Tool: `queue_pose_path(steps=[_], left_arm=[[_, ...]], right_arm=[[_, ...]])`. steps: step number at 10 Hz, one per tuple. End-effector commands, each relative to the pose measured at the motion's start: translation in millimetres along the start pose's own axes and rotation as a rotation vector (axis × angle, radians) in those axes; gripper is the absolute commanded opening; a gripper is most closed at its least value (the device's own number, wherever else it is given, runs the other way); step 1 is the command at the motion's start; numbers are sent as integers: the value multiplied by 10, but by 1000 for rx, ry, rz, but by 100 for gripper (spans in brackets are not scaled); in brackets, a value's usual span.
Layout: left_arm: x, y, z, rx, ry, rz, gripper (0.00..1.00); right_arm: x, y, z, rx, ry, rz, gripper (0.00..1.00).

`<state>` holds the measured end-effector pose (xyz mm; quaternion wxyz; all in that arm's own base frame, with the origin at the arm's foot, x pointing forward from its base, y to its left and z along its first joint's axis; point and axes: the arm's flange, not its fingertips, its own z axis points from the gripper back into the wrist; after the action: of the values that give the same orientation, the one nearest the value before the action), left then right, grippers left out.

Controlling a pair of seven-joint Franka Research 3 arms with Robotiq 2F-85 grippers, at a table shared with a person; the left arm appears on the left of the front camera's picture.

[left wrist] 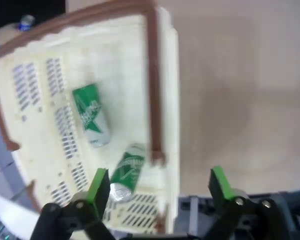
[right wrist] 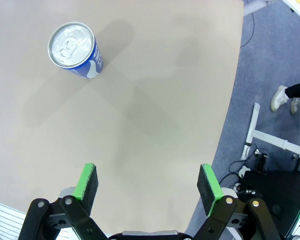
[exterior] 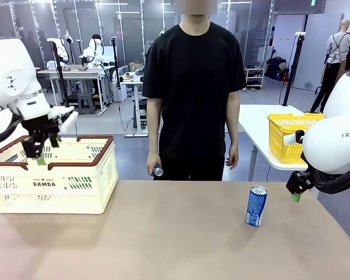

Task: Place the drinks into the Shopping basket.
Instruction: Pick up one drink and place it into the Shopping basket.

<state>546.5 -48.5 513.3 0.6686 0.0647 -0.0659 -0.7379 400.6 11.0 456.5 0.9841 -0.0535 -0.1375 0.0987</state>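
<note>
The cream Shopping basket (exterior: 76, 189) with a brown rim stands at the table's left. Inside it lie two green drink cans (left wrist: 91, 115) (left wrist: 126, 171) on their sides, seen in the left wrist view through the basket (left wrist: 155, 100) opening. My left gripper (exterior: 39, 153) hovers open above the basket's near left part, with nothing between its fingers (left wrist: 98, 183). A slim blue can (exterior: 256, 205) with a silver top stands upright on the table's right; from above it shows as the blue can (right wrist: 73, 49). My right gripper (exterior: 296, 192) hangs open just inside the table's right edge, fingers (right wrist: 86, 185) apart.
A person (exterior: 192, 93) stands at the far side, holding a small drink container (exterior: 157, 170) in one hand. A yellow mesh basket (exterior: 291, 134) sits on a white table behind at the right. The table's right edge (right wrist: 230, 125) drops to blue floor.
</note>
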Motion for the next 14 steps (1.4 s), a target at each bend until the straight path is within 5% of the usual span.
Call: queue_pose_path(steps=[1, 5, 12, 14], left_arm=[[-20, -429, -127, -57, -36, -83, 100], [-11, -861, -400, -135, -46, -142, 100], [28, -846, -500, -151, -34, -114, 100], [28, -846, -500, -151, -34, -114, 100]], right_arm=[[-2, -23, 3, 0, 2, 12, 100], [-2, -23, 3, 0, 2, 12, 100], [0, 0, 0, 0, 0, 0, 100], [280, 107, 25, 14, -18, 99, 100]])
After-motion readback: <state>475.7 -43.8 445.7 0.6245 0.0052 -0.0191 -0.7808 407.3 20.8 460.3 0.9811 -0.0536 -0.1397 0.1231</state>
